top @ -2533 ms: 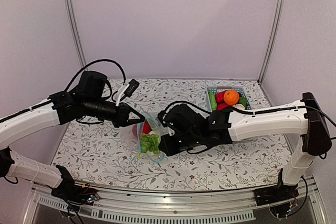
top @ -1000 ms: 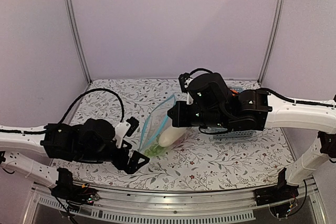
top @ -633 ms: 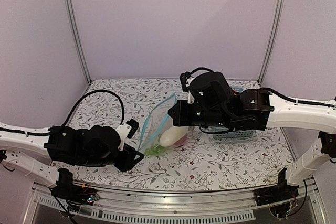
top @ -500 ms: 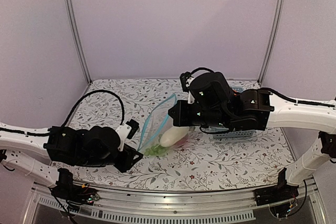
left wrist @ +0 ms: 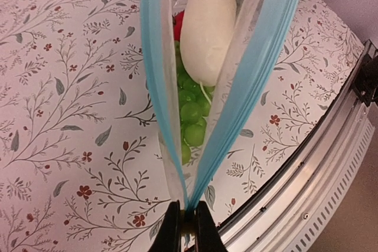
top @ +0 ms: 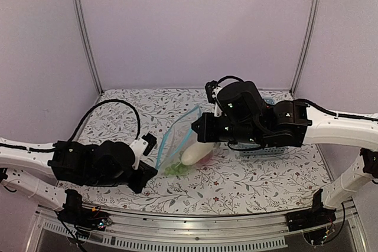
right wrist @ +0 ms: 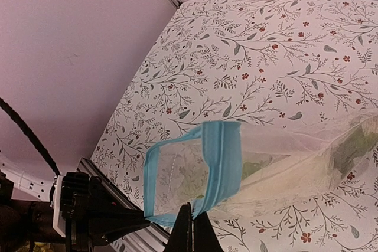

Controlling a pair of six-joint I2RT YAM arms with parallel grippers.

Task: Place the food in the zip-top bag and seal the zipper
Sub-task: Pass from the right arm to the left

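At the zipper's [left wrist: 155, 87] near end: left gripper [left wrist: 188, 234] pinched shut on it, right gripper [right wrist: 192, 228] clamping it farther along; best kept taut and slid evenly.

Floral tablecloth [top: 248, 187]; lilac walls [top: 195, 28]; metal front rail [top: 195, 234]

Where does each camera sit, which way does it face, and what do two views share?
Top: fixed high behind the bases, facing down at the table; both arms, left tool and right tool at the bag.
Left wrist: on the left arm, facing along the open zipper toward the radish; its shut fingers at bottom.
Right wrist: on the right arm, facing down across the bag toward the near-left rail; its shut fingers at bottom.
Shared: both wrist views show the zipper, from opposite ends.
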